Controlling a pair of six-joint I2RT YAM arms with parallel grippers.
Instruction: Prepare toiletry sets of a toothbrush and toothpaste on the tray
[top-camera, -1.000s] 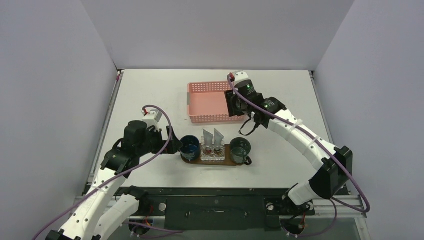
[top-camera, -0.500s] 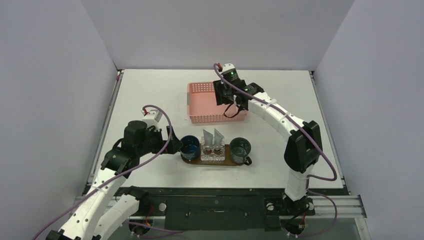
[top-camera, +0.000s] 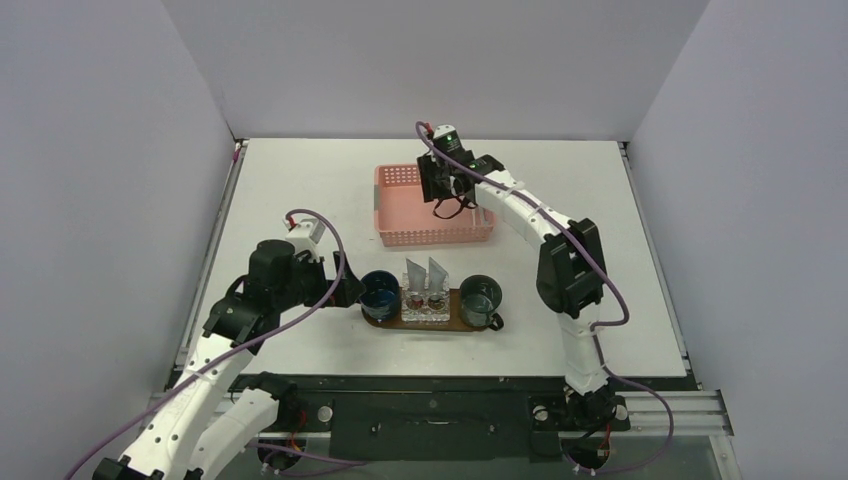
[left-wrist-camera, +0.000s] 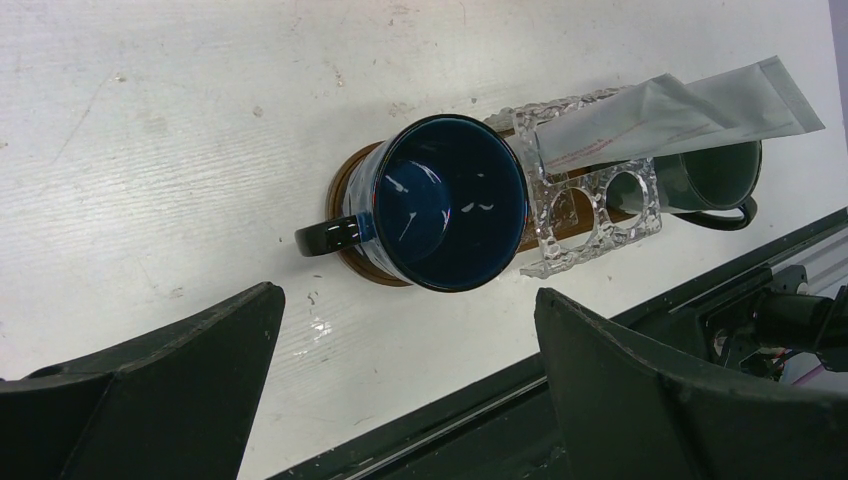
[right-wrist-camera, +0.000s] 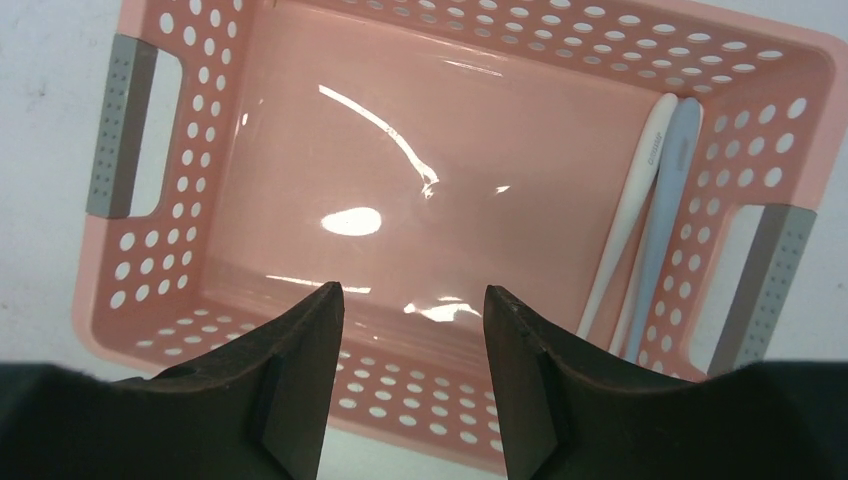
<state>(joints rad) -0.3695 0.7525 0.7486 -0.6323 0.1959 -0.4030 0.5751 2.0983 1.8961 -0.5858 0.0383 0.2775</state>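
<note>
I have swung the right gripper (right-wrist-camera: 412, 293) left over the basket (right-wrist-camera: 130, 140), fingers apart and empty, ready I think for the toothbrushes (right-wrist-camera: 645, 215); the left gripper (top-camera: 348, 290) stays wide open.

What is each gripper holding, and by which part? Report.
Nothing is held. The left gripper is open beside the blue mug; the right gripper is open over the pink basket.
</note>
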